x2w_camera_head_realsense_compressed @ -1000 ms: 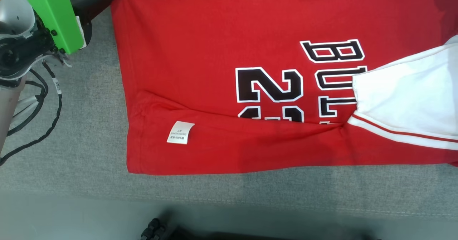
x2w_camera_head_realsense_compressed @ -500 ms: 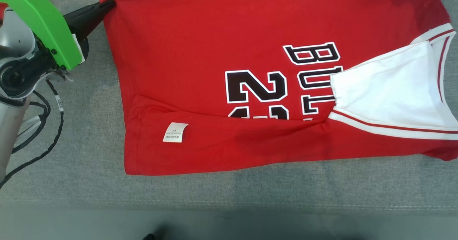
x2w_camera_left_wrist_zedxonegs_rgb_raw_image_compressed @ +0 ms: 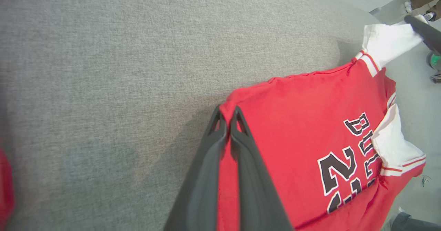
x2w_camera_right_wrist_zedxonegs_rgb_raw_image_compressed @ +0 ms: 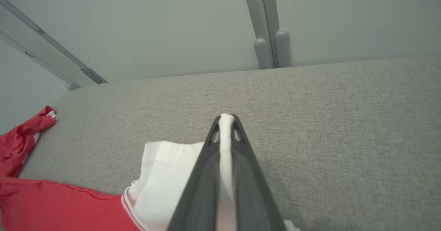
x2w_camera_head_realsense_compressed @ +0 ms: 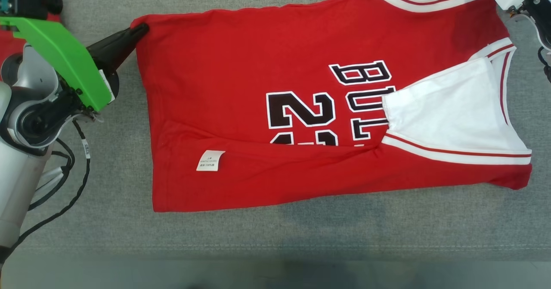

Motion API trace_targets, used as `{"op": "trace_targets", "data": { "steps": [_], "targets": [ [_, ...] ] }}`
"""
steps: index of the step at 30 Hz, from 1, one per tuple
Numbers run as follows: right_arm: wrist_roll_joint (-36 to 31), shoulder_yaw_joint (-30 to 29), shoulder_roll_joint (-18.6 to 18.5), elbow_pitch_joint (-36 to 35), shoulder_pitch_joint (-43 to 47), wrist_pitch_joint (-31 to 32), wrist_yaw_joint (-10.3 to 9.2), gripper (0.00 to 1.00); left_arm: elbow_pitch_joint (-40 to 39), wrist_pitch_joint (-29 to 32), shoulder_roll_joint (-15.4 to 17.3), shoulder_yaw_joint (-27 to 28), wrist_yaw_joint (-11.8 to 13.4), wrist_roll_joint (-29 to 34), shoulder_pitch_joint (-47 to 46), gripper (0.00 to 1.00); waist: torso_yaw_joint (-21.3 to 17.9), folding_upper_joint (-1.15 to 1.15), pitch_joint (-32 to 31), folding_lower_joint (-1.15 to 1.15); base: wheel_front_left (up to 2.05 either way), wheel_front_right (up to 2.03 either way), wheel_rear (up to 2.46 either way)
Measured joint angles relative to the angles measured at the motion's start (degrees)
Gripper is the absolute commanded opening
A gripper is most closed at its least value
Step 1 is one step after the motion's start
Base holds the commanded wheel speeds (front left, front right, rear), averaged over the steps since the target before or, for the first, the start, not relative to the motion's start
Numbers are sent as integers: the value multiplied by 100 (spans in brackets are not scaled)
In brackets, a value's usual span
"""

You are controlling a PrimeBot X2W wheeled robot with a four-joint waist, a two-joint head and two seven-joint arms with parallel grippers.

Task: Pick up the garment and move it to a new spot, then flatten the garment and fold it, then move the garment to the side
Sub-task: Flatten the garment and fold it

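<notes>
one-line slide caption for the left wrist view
Left end effector shut on the corner of a red jersey on grey fabric.

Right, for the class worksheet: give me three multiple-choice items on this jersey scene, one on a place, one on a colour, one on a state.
1. Where does the left gripper grip the jersey?
A) a red hem corner
B) the white sleeve
C) the neckline

2. What colour is the fabric held in the right gripper?
A) red
B) black
C) white

3. How does the jersey's near edge lie?
A) spread flat
B) folded over the black number
C) hanging off the surface

Answers:
1 A: in the left wrist view the gripper is shut on the red corner.
2 C: in the right wrist view white cloth is pinched in the shut gripper.
3 B: in the head view a red strip bearing the care label covers the lower part of the black number.
</notes>
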Motion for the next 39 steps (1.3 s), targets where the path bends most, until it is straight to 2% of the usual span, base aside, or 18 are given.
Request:
{"op": "trace_targets", "data": {
  "steps": [19,39],
  "targets": [
    [213,124,-192,-499,482,-148,52,0,-221,-421,170,-21,0,-238,485,0,-36,0,-306,0,0,0,0],
    [701,255,-399,-1360,2015,-702,52,0,-422,-942,432,-54,-1,-548,1579,0,-190,0,-943,0,0,0,0]
  ]
}}
